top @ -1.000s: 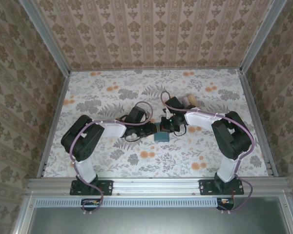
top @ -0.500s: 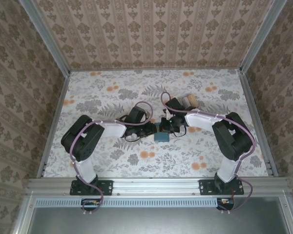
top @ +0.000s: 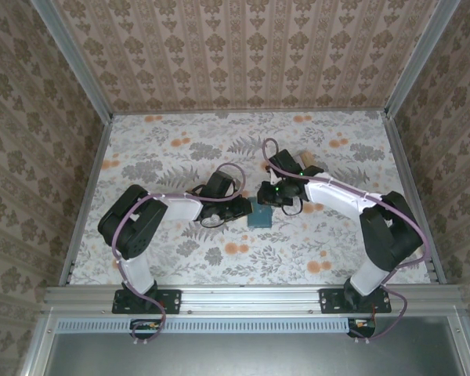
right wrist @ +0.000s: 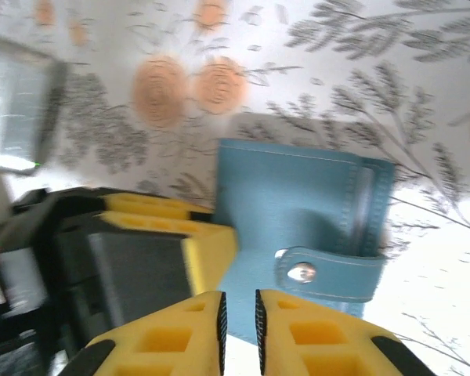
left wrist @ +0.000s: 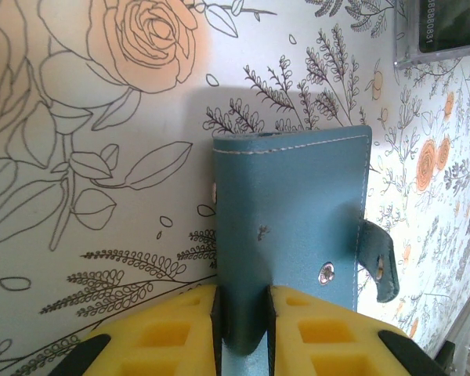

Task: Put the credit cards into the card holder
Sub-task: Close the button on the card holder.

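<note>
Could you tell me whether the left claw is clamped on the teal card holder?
Yes, the left wrist view shows the left claw pinching the card holder by its near edge.

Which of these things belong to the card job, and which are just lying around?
Job: teal card holder; left gripper clamping it; right gripper near it.
Lying about: tan object farther back, partly hidden.

Teal card holder [top: 260, 216] centre frame on floral desk [top: 164, 157]; left gripper [top: 244, 210] at its left edge, right gripper [top: 268, 197] just above it.
</note>
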